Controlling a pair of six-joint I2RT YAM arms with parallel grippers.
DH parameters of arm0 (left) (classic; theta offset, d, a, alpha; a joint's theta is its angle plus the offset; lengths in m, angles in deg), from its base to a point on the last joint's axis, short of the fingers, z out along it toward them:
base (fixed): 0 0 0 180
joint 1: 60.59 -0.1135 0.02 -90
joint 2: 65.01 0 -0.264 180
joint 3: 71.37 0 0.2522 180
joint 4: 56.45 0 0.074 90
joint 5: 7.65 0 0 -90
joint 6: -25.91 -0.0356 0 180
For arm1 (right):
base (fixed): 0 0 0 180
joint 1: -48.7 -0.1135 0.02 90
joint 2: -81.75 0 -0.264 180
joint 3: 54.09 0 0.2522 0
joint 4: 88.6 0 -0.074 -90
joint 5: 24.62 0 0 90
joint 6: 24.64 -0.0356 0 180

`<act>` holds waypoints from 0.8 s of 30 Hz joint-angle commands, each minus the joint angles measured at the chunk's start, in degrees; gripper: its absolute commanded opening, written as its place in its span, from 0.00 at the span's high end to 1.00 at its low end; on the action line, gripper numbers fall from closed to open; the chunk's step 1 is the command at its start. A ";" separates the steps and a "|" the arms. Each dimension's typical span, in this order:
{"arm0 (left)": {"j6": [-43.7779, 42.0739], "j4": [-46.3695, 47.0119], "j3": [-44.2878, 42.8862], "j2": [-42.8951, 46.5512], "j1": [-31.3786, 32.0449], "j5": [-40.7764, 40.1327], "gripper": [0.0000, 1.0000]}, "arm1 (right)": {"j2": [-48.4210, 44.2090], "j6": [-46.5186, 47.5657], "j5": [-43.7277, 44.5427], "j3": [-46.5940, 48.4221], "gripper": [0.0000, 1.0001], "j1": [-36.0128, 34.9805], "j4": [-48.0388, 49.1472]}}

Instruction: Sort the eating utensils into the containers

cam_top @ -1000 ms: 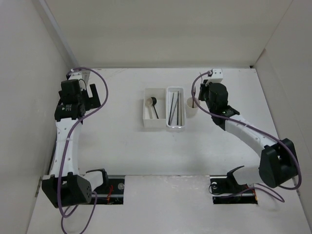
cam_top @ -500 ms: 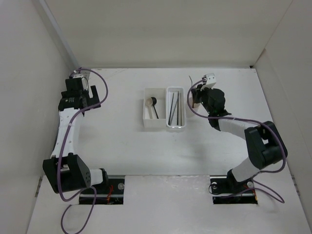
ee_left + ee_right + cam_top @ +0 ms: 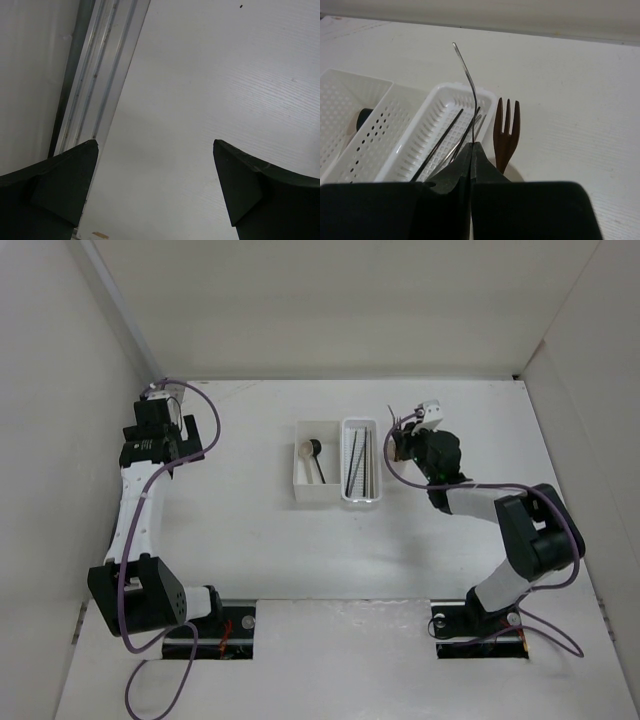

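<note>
One utensil in play: the right gripper [image 3: 471,145] is pinched tight on the thin handle of the small silver fork [image 3: 465,70], just right of the perforated tray [image 3: 427,131]. The brown wooden fork [image 3: 506,131] stands in the cup [image 3: 519,176] right beside the tips. Best bet is probably lowering straight down and releasing only once it's well inside.

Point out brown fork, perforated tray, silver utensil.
brown fork [image 3: 506,142], right wrist view, just below the tines.
perforated tray [image 3: 427,132], right wrist view, perforated side wall.
silver utensil [image 3: 468,75], right wrist view, curved handle.
</note>
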 commanded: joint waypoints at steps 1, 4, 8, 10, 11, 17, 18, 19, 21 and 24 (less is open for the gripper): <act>-0.61 1.19 -2.45 0.06 -0.15 -1.22 0.00 | -2.31 -0.22 0.59 -1.11 1.00 -0.24 4.35; -0.61 1.19 -3.06 -0.46 -0.15 -1.22 0.00 | -2.31 -0.22 2.16 -2.25 1.00 -0.24 4.34; -0.61 1.19 -3.07 -0.47 -0.15 -1.22 0.00 | -3.45 0.31 2.17 -2.26 0.91 -0.24 3.82; -0.61 1.19 -3.07 -0.47 -0.15 -1.22 0.00 | -3.45 0.31 2.17 -2.26 0.81 -0.24 3.81; -0.61 1.19 -3.07 -0.47 -0.15 -1.22 0.00 | -3.45 0.31 2.17 -2.26 0.71 -0.24 3.12; -0.61 1.19 -3.07 0.06 -0.15 -0.70 0.00 | -6.52 0.31 0.06 -1.73 0.58 0.90 1.88; -0.61 1.19 -3.07 0.06 -0.15 -0.70 0.00 | -7.49 -0.22 0.06 -1.73 0.57 0.90 1.88; -0.61 1.19 -3.07 0.06 -0.15 -0.70 0.00 | -8.54 -0.22 0.06 -1.73 0.55 0.90 1.01; -0.61 1.19 -3.07 0.59 -0.15 -0.08 0.00 | -14.84 -0.22 1.37 -1.73 0.53 0.90 -0.92; -0.61 1.19 -3.07 0.59 -0.15 0.45 0.00 | -21.19 -0.22 4.09 -0.42 0.47 0.90 -6.78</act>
